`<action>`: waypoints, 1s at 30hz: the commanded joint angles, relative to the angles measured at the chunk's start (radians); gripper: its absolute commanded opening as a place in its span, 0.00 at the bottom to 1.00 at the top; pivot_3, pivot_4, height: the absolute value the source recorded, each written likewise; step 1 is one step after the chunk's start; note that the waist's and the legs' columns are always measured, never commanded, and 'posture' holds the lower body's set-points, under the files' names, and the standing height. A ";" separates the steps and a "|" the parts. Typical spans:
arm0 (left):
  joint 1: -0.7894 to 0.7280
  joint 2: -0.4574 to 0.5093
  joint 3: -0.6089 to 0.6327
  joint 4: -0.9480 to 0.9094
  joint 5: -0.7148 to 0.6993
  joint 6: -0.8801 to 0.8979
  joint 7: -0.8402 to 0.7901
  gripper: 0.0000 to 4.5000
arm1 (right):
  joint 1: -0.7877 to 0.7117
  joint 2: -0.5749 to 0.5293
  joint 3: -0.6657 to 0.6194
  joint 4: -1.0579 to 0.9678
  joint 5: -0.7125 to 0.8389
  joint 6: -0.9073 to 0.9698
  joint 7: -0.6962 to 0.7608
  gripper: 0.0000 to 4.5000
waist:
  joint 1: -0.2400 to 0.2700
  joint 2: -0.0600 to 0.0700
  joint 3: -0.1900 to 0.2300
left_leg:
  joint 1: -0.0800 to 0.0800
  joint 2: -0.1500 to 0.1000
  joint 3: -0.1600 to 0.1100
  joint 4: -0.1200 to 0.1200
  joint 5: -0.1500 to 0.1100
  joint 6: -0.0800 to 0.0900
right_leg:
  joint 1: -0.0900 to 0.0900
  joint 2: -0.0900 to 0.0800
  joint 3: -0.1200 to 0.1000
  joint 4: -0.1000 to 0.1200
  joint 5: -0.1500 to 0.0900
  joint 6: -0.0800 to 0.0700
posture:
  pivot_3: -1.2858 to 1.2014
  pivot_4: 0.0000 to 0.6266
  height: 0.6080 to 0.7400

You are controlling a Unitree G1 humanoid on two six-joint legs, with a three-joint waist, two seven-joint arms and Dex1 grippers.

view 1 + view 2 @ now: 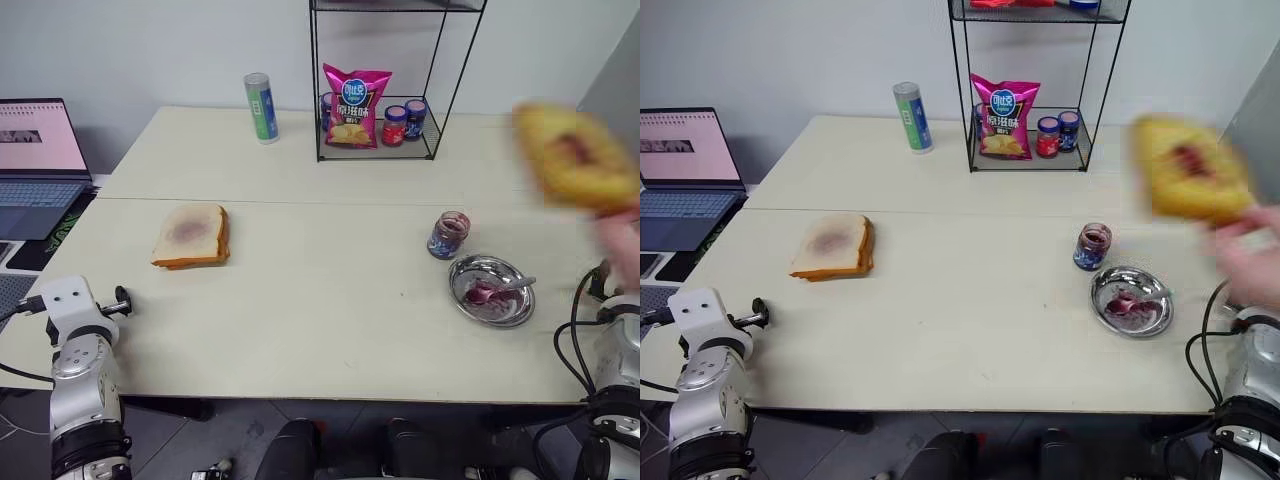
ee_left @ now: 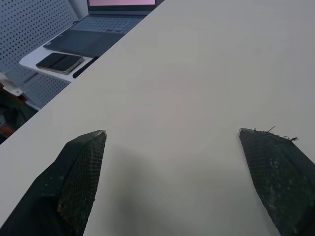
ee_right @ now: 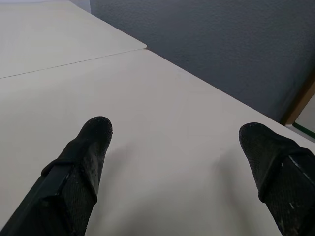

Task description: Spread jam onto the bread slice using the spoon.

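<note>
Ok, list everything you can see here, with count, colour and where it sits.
table: one, cream, under everything
bread slice: one, pale, purplish stain, table's left part
steel dish: one, silver, right near edge
jam: one purple-red blob, in dish
spoon: one, silver, in dish
open jar: one, dark jam, behind dish
wire rack: one, black, far side
chip bag: one, pink, in rack
lidded jars: three, red and blue lids, in rack
canister: one, green-blue, left of rack
laptop: one, open, far left
phone: one, dark, beside laptop
toasted slice: one, golden, held aloft, right
person's hand: one, right edge
left gripper: open, over bare table
right gripper: open, over bare table

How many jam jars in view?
4: one open jar on the table beside the steel dish, three lidded jars on the wire rack's bottom shelf. The chip bag may hide more.
</note>
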 commanded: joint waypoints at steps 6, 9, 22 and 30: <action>0.008 0.020 -0.009 -0.009 0.038 0.011 0.041 1.00 | 0.000 -0.018 -0.031 -0.031 0.009 -0.014 -0.015 1.00 | 0.000 0.000 0.000 | 0.000 0.000 0.000 0.000 0.000 0.000 | 0.000 0.000 0.000 0.000 0.000 0.000 | 0.52 0.24 1.00; 0.014 0.011 -0.012 -0.009 0.038 0.009 0.036 1.00 | 0.019 -0.023 -0.041 -0.052 0.011 -0.009 -0.018 1.00 | 0.000 0.000 0.000 | 0.000 0.000 0.000 0.000 0.000 0.000 | 0.000 0.000 0.000 0.000 0.000 0.000 | 0.52 0.24 1.00; 0.002 0.093 0.079 0.001 -0.014 -0.012 -0.007 1.00 | -0.120 -0.048 0.016 -0.295 0.049 0.074 0.044 1.00 | -0.010 0.002 0.002 | 0.001 0.001 0.001 0.000 0.000 0.000 | -0.001 0.001 0.002 0.001 0.001 0.000 | 0.52 0.24 1.00; 0.011 0.087 0.204 -0.219 -0.345 0.159 -0.225 1.00 | -0.285 -0.043 0.351 -0.640 0.346 0.446 0.580 1.00 | -0.011 0.000 0.003 | -0.003 0.005 0.002 -0.001 -0.001 0.000 | -0.005 0.003 0.002 -0.001 0.002 -0.002 | 0.52 0.24 1.00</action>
